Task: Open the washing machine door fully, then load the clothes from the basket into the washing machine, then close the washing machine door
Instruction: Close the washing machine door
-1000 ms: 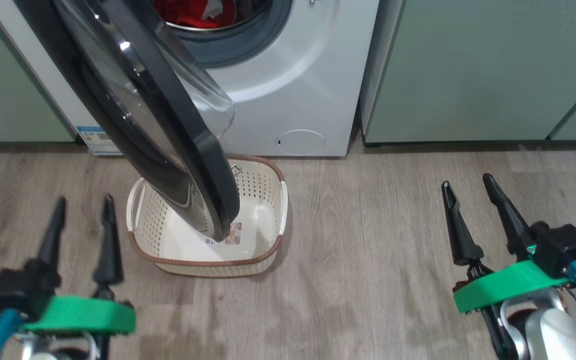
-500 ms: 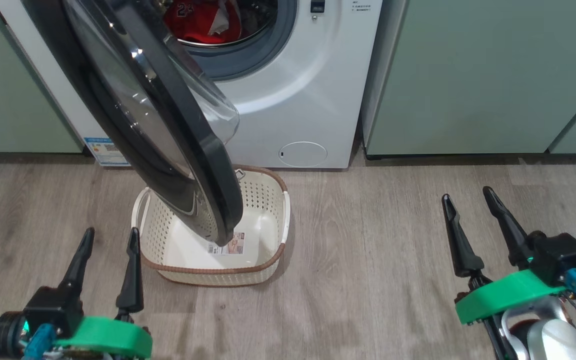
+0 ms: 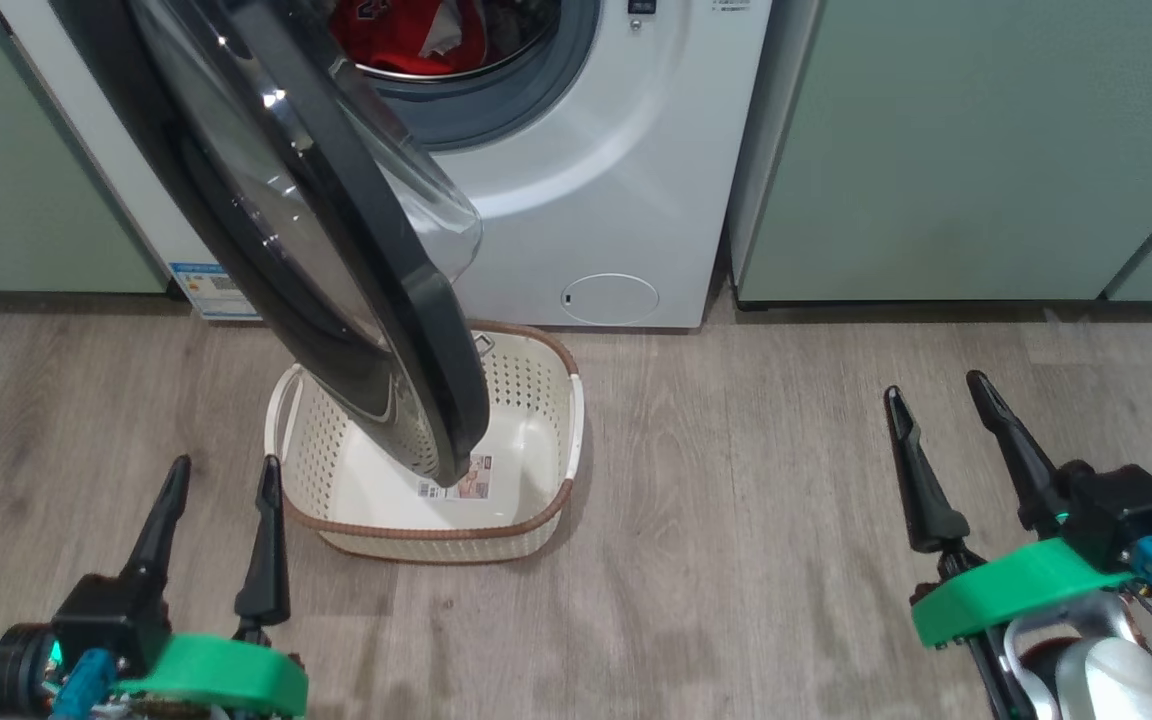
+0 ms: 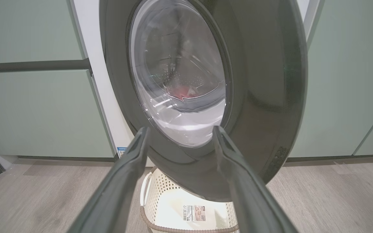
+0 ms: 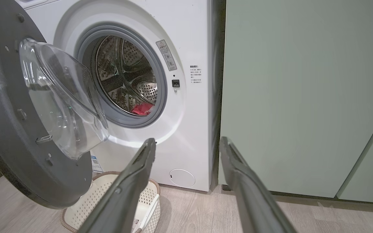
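On my left, the left gripper (image 3: pixel 225 465) sits low over the wood floor (image 3: pixel 736 520). Its jaws are spread and hold nothing, and its fingers point toward the washing machine door (image 3: pixel 431 340). That door hangs swung out from the washing machine (image 3: pixel 596 190), with its black rim overhanging the basket (image 3: pixel 551 400). The basket stands on the floor just in front of the washer, and I can see a paper label on its bare base. The clothes (image 3: pixel 406 45) lie inside the drum, red with a bit of white among them. Far right, the right gripper (image 3: pixel 934 390) hovers well apart from the basket, jaws spread and empty, facing the pale green cabinets (image 3: pixel 936 150).
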